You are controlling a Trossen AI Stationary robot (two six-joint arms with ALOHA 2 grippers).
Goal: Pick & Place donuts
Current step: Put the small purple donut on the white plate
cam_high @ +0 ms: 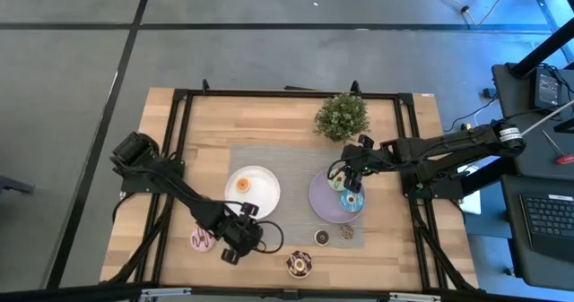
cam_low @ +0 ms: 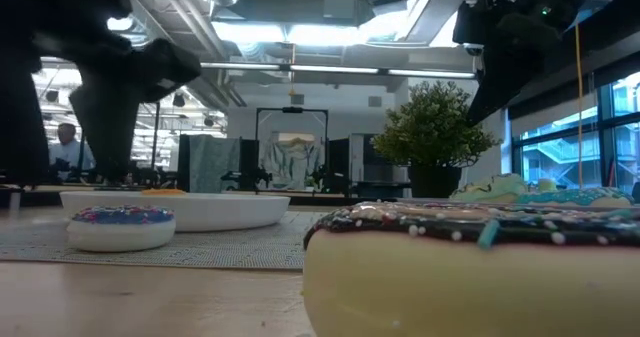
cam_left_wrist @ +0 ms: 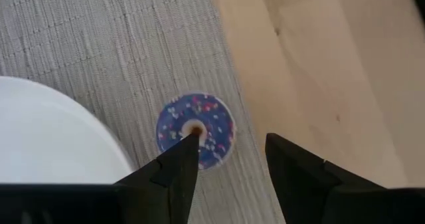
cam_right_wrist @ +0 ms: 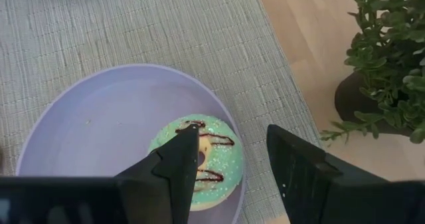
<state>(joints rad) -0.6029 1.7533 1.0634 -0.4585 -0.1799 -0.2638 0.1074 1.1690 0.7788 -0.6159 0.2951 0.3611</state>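
L gripper [cam_left_wrist: 226, 164], jaws apart and empty, hovers over the small purple sprinkled ring donut [cam_left_wrist: 196, 129] at the round white plate's [cam_high: 265, 194] 7 o'clock: pre-grasp; next, lower and close. R gripper [cam_right_wrist: 229, 164], also apart and empty, sits above the green-iced ring donut [cam_right_wrist: 199, 161] on the lilac round plate [cam_right_wrist: 86, 124].

The chocolate-sprinkled donut [cam_low: 480, 267] is cut off by the low view's edges — the left pincer [cam_high: 235, 245] hangs above the purple mini donut.

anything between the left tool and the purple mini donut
Nothing: in the left wrist view the left tool hangs open directly over the purple mini donut, with only grey mat around it.
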